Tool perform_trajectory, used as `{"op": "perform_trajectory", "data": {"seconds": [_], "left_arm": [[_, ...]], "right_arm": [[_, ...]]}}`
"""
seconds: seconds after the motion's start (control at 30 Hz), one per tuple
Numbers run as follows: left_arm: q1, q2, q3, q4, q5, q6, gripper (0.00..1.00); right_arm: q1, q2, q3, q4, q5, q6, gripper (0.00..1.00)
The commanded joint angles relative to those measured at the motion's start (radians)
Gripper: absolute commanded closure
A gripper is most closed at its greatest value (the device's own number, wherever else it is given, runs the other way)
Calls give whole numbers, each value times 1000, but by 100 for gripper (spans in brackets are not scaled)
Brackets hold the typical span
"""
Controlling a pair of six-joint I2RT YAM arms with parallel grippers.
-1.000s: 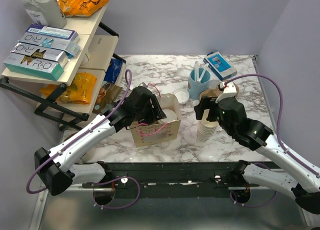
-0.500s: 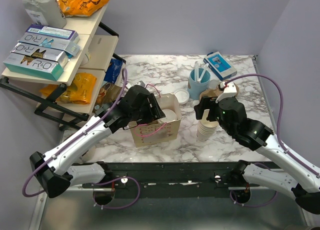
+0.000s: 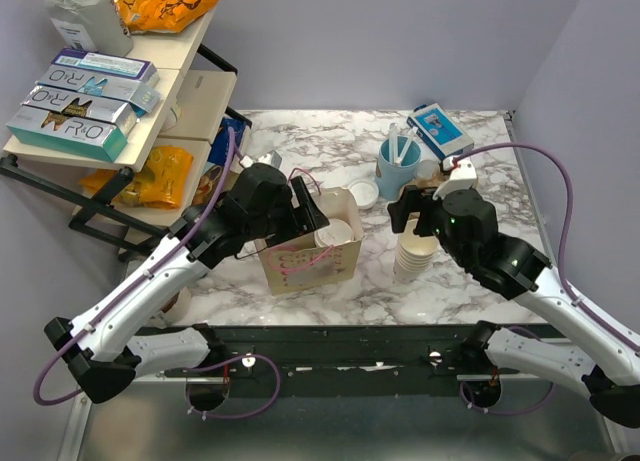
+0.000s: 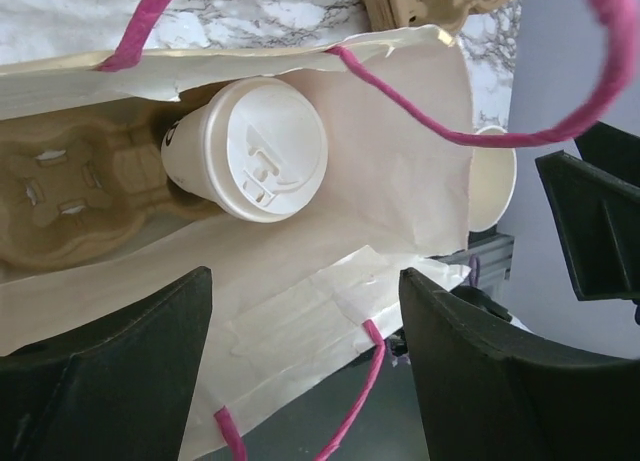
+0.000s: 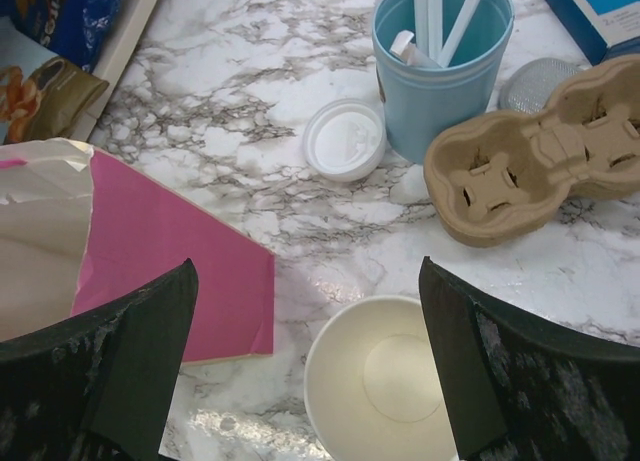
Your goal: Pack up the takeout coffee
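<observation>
Top external: left gripper (image 3: 303, 213) has eased back off the paper bag (image 3: 312, 259) mid-table and its claw is spread wider than a second ago, so the drop looks done; marble table (image 3: 480, 181), lilac walls, snack shelf (image 3: 150, 101) at 10 o'clock. Left wrist: takeout coffee (image 4: 262, 149) sits lidded inside the bag in a cardboard carrier (image 4: 70, 196), with nothing between the fingers. Right wrist: right gripper (image 5: 307, 271) hangs spread and empty over the cup stack (image 5: 385, 381).

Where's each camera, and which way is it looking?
Top external: above and behind, looks down on the table; left arm, right arm show.
Left wrist: on the left arm, looks into the paper bag at the takeout coffee; left gripper shows.
Right wrist: on the right arm, looks onto the cup stack; right gripper shows.
Both wrist views share paper bag and cup stack.
</observation>
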Motion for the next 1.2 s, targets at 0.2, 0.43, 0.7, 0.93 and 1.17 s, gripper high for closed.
{"op": "perform_trajectory", "data": {"seconds": [0.2,0.43,0.7,0.93,1.17], "left_arm": [[-3,-72,154,-24,-19,79,4],[-3,-112,214,-24,53,147,1],[-3,-222,182,-71,1,225,1],[-3,-282,188,-198,-226,193,1],[-3,-311,175,-251,-286,157,1]], "right_arm": [[-24,101,148,23,26,-104,0],[-195,245,266,12,-139,-166,0],[-456,522,427,8,-322,-222,1],[-535,880,693,0,-266,-160,10],[-545,993,768,-9,-252,-132,23]]}}
